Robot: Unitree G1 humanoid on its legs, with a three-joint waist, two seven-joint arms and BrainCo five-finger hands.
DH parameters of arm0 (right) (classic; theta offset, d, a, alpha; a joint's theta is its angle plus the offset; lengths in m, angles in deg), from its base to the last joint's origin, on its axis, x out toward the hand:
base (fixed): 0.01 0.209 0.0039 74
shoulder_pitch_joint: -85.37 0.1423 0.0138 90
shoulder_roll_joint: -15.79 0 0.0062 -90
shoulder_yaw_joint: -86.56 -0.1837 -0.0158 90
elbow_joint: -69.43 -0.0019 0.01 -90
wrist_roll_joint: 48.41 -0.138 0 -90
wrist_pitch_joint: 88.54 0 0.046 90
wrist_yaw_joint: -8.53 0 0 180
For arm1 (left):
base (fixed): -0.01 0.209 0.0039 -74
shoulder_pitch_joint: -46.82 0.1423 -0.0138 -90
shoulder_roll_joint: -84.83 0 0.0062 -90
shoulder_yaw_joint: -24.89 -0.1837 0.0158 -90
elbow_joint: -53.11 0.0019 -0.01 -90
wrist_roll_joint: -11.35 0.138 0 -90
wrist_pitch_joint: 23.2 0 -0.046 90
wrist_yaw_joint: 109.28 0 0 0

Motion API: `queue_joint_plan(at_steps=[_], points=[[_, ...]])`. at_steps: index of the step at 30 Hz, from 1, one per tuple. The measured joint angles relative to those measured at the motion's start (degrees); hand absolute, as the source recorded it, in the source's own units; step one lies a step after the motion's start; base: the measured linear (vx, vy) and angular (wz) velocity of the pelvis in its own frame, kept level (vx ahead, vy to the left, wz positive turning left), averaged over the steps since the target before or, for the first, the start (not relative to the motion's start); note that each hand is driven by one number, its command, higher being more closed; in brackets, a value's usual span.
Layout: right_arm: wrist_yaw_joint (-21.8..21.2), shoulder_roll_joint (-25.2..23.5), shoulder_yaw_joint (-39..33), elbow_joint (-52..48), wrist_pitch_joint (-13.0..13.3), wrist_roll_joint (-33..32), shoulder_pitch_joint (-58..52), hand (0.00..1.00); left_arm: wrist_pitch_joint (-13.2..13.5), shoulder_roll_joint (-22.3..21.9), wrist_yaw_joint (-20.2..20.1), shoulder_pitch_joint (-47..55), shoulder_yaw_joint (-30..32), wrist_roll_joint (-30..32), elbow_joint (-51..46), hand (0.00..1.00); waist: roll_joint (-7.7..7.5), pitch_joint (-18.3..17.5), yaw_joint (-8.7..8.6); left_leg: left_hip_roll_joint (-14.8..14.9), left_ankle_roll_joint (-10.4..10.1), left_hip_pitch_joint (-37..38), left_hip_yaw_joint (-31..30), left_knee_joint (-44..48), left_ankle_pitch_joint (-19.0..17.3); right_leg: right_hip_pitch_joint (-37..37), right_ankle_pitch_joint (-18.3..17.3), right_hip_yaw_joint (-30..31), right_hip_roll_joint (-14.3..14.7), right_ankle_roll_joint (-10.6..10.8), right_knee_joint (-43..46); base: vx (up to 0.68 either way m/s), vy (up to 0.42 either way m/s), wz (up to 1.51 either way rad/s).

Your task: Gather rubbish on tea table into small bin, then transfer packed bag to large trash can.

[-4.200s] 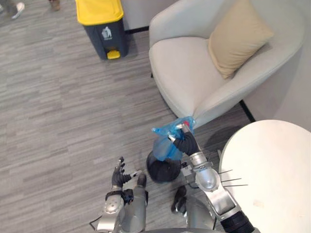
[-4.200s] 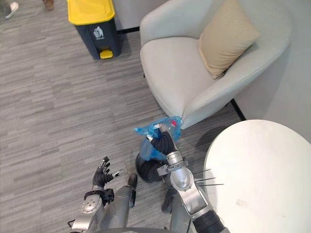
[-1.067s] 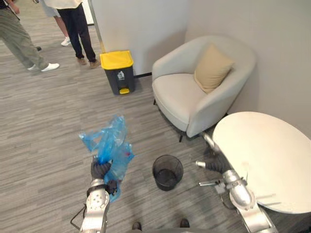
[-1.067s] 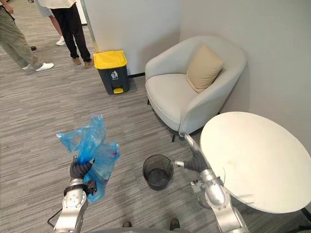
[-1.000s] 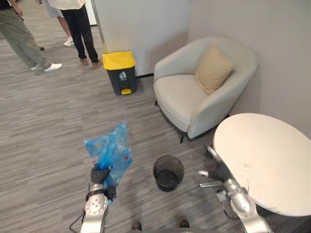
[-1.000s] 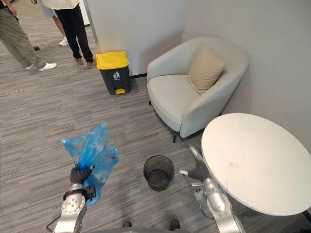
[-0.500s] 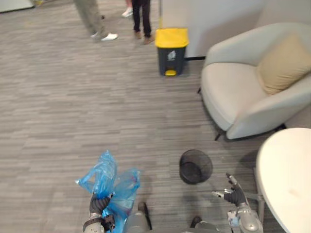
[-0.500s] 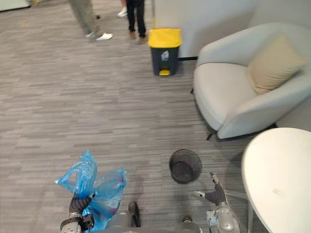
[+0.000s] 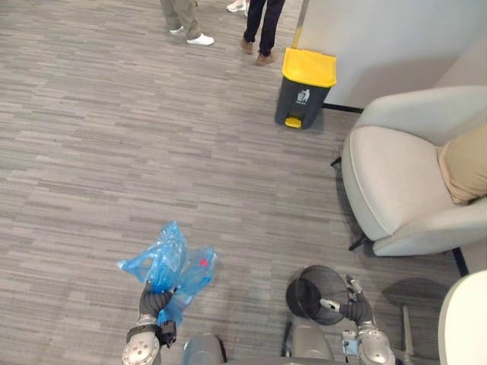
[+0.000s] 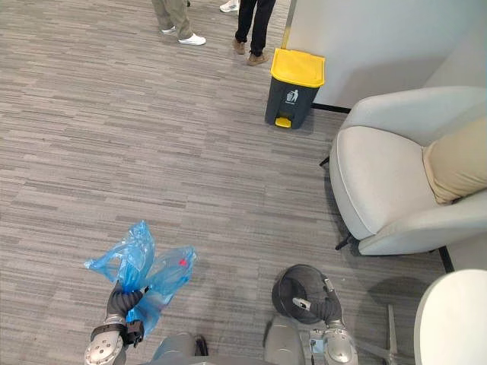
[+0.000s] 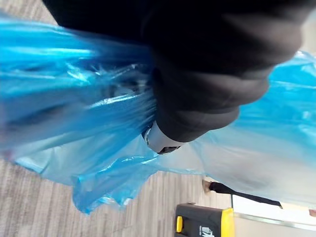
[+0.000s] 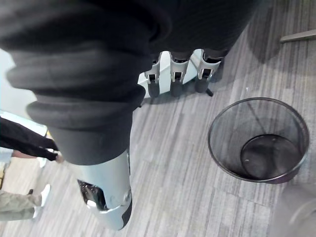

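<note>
A blue plastic bag (image 9: 173,264) with some rubbish inside hangs bunched at the lower left, clear of the floor. My left hand (image 9: 153,302) is shut on its gathered neck; in the left wrist view the blue bag (image 11: 74,113) wraps around my curled hand (image 11: 207,94). The large dark trash can (image 9: 305,87) with a yellow lid stands far ahead by the wall, also seen as the trash can (image 11: 202,222). My right hand (image 9: 354,308) hangs open beside the small black mesh bin (image 9: 318,292), its fingers (image 12: 174,81) straight. The mesh bin (image 12: 256,148) holds no bag.
A pale grey armchair (image 9: 399,182) with a tan cushion (image 9: 464,163) stands on the right. The round white tea table (image 9: 466,323) shows at the lower right corner. Two people's legs (image 9: 186,19) stand on the grey floor beyond the trash can.
The bag was in my right hand over the mesh bin several seconds back; it now hangs from my left hand. The view has swung left, and my right hand has dropped beside the bin.
</note>
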Motion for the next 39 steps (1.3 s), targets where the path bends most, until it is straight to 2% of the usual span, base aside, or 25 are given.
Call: queue_joint_plan(at_steps=[1,3,4,5,6,8,11,14,16,17,18,20,22,23,24,26,29,31,32,33,34,35,36,37,39], points=[[0.00,-0.01,0.00,0.01,-0.02,-0.07,0.07,0.00,0.00,0.03,0.59,-0.73,-0.33,0.00,0.15,1.00,0.26,-0.11,-0.48,-0.23,-0.85,1.17,-1.10,-0.66,-0.82,-1.65,0.52,-0.45,0.58,-0.29,-2.86,0.50,-0.092,0.69],[0.11,0.24,-0.01,0.11,-0.07,-0.07,-0.08,0.00,0.02,-0.61,1.01,-1.35,-0.45,0.08,1.26,1.00,0.73,-0.66,-2.11,-0.19,-3.54,6.13,-4.11,-4.76,-2.40,-2.74,7.32,-2.13,1.84,-5.07,-6.05,0.56,-0.133,0.85],[0.11,0.83,0.02,0.17,-0.16,-0.16,-0.27,0.00,-0.07,-1.44,0.95,-1.45,-0.38,0.08,2.08,1.00,1.61,-1.28,-2.47,0.98,-3.87,7.69,-4.56,-4.72,-2.38,-1.95,5.69,-3.47,2.18,-5.41,-4.84,0.73,-0.156,0.43],[-0.02,1.21,0.21,-0.16,-0.16,-0.38,0.49,0.00,-0.14,-3.17,0.89,-1.10,-0.33,0.08,2.08,1.00,3.86,-1.29,-1.62,3.70,-6.02,7.06,-3.52,-0.31,-1.05,-0.06,4.11,-5.17,3.90,-7.15,-4.29,0.75,-0.161,-0.02],[-0.11,1.24,0.32,-0.42,-0.12,-0.39,0.71,0.00,-0.17,-3.94,0.78,-1.06,-0.27,0.07,2.08,1.00,4.30,-1.22,-1.36,4.48,-6.40,5.64,-3.67,4.48,0.61,0.94,3.50,-5.68,4.64,-8.17,-4.24,0.90,-0.212,-0.21],[-0.01,2.20,1.08,-2.67,-0.07,-0.50,0.51,0.00,-0.50,-6.70,0.54,-0.06,-0.33,0.04,2.00,1.00,5.98,-0.87,-0.71,9.55,-1.71,-4.41,-3.65,30.08,14.43,10.99,2.69,-5.61,8.30,-9.44,-11.50,0.70,-0.217,-0.33],[1.01,2.22,0.99,-5.26,0.15,-2.01,0.75,0.00,-0.45,-6.84,0.41,-0.10,-0.35,-0.01,1.16,1.00,4.27,-0.11,2.02,10.28,-0.32,-14.50,-1.51,41.48,8.88,23.42,2.62,-1.04,10.11,-9.56,-22.49,0.72,-0.119,-0.72],[0.96,3.38,0.17,-6.01,0.09,-2.72,2.34,0.00,-0.29,-7.30,0.33,-0.10,-0.28,0.02,-0.01,1.00,4.97,-0.23,4.52,7.73,-0.64,-23.69,-0.41,30.52,4.97,30.13,2.39,4.05,9.87,-9.37,-29.07,0.56,0.066,-0.91],[0.99,3.59,-0.07,-6.08,0.10,-2.72,3.37,0.00,-0.25,-7.39,0.40,0.09,-0.28,0.04,-0.33,1.00,4.92,-0.19,6.26,5.35,-1.43,-26.02,-2.28,20.72,5.44,31.70,0.18,7.01,8.70,-8.02,-28.93,0.48,0.210,-0.98],[1.01,3.82,-0.12,-6.11,0.09,-2.71,3.50,0.00,-0.25,-7.54,0.48,0.32,-0.61,0.05,-0.55,1.00,5.64,-0.70,6.97,3.81,-3.20,-25.90,-5.21,10.77,8.30,32.83,-2.81,8.75,8.38,-5.54,-28.23,0.58,0.318,-1.20],[1.09,3.24,0.03,-5.60,-0.02,-2.63,3.82,0.00,-0.08,-7.52,0.57,1.21,-1.41,0.08,-0.89,1.00,5.84,-1.90,7.54,3.44,-1.08,-25.90,-6.72,9.38,13.29,33.58,-7.12,11.43,8.07,-3.19,-26.42,0.58,0.323,-1.06],[1.00,1.29,0.40,-4.90,-0.50,-2.52,3.85,0.00,-0.93,-6.09,0.60,0.09,-1.37,0.08,-0.68,1.00,2.11,-3.24,6.64,2.11,0.48,-25.49,-3.30,13.07,7.82,32.27,-7.84,13.14,4.79,-2.27,-21.94,0.58,0.243,-0.66],[1.02,0.85,0.85,-5.01,-0.62,-2.28,4.19,0.00,-0.96,-4.98,0.66,-0.25,-1.42,0.05,-1.65,1.00,0.47,-3.03,6.57,1.97,2.41,-22.52,-0.72,15.23,4.51,28.99,-5.66,13.59,3.24,1.58,-10.97,0.59,0.218,-0.55],[1.00,0.82,0.96,-5.02,-0.72,-2.11,4.38,0.00,-1.12,-4.23,0.69,-0.93,-1.82,0.04,-1.68,1.00,-0.22,-2.45,6.13,1.52,3.07,-18.44,0.15,14.42,2.34,24.06,-1.24,13.74,2.54,6.31,2.74,0.54,0.194,-0.36],[0.98,0.79,1.11,-5.02,-0.84,-2.05,4.30,0.00,-1.28,-4.03,0.81,-1.40,-2.56,0.04,-1.67,1.00,-0.22,-2.26,5.53,1.55,3.38,-14.56,0.70,13.07,1.15,19.85,-1.34,13.18,2.68,5.72,12.90,0.52,0.168,-0.29],[0.97,0.73,1.56,-5.25,-0.83,-1.81,4.25,0.00,-1.26,-3.31,1.00,-1.42,-2.57,0.03,-1.70,1.00,0.22,-1.86,4.82,1.70,3.58,-6.82,1.94,8.00,0.69,14.09,-2.78,8.63,2.59,3.03,18.82,0.56,0.090,-0.31],[0.91,0.52,1.54,-5.17,-0.69,-1.52,4.57,0.00,-1.08,-2.32,0.93,-2.43,-2.79,0.02,-1.69,1.00,0.84,-1.64,4.36,2.64,1.60,1.80,3.36,0.43,-0.70,4.81,-3.84,-1.29,2.51,0.38,10.03,0.45,-0.008,-0.25],[0.92,0.62,1.47,-3.27,-0.55,-1.52,5.45,0.00,-1.00,-0.78,0.91,-3.50,-2.30,0.04,0.07,1.00,0.02,-1.77,2.92,2.57,0.03,3.72,3.03,-1.49,-1.64,1.27,-0.89,-3.73,3.03,-1.52,-2.68,0.41,-0.086,0.22],[0.92,1.19,1.40,0.17,-0.43,-1.49,6.61,0.00,-1.05,-0.09,0.89,-4.45,-2.24,0.09,2.98,1.00,-0.01,-1.78,1.36,2.49,-1.14,5.66,2.16,-2.68,-2.32,1.06,5.15,-3.69,4.40,-3.37,-11.15,0.40,-0.103,0.41],[0.95,1.37,1.34,1.87,-0.60,-1.50,6.84,0.00,-1.12,0.00,0.87,-4.79,-2.19,0.10,4.42,1.00,0.25,-1.94,0.74,2.72,-1.35,6.68,1.34,-3.40,-2.43,1.63,8.95,-2.90,5.25,-4.54,-11.94,0.71,-0.138,0.45],[0.90,2.21,1.38,4.72,-1.15,-1.50,7.47,0.00,-1.28,-0.92,0.87,-5.23,-1.58,0.12,6.77,1.00,1.79,-3.14,0.49,4.14,-2.22,7.96,-0.99,-3.62,-1.88,2.51,8.74,-3.16,6.71,-6.91,-11.50,0.64,-0.123,0.18],[0.90,2.10,1.38,4.47,-1.46,-1.55,7.76,0.00,-1.30,-1.35,0.94,-5.19,-1.20,0.11,6.59,1.00,2.47,-2.95,1.03,5.14,-4.65,6.88,-1.80,-1.07,0.00,2.62,7.46,-4.20,6.91,-8.13,-10.66,0.75,-0.151,0.11],[0.90,2.24,1.33,4.30,-1.45,-1.55,7.69,0.00,-1.39,-1.93,0.97,-5.27,-1.06,0.11,6.62,1.00,2.97,-2.51,0.95,5.33,-4.71,5.73,-2.74,2.48,1.45,3.48,7.07,-4.86,6.86,-8.72,-10.28,0.71,-0.204,0.25],[0.89,2.94,1.45,4.10,-1.63,-1.62,7.70,0.00,-1.58,-4.95,0.85,-5.45,-0.59,0.07,6.37,1.00,4.52,-1.25,0.87,7.72,-3.55,-0.49,-4.88,21.04,10.91,12.14,6.49,-5.87,7.97,-9.58,-15.36,0.59,-0.169,0.32],[1.02,2.68,1.42,2.32,-1.58,-1.74,7.23,0.00,-1.19,-6.18,0.79,-4.45,-0.89,0.07,5.43,1.00,5.13,-1.36,2.46,9.80,-3.35,-5.61,-4.69,32.71,9.06,19.93,6.47,-5.57,9.75,-9.61,-21.81,0.49,-0.049,-0.03]])
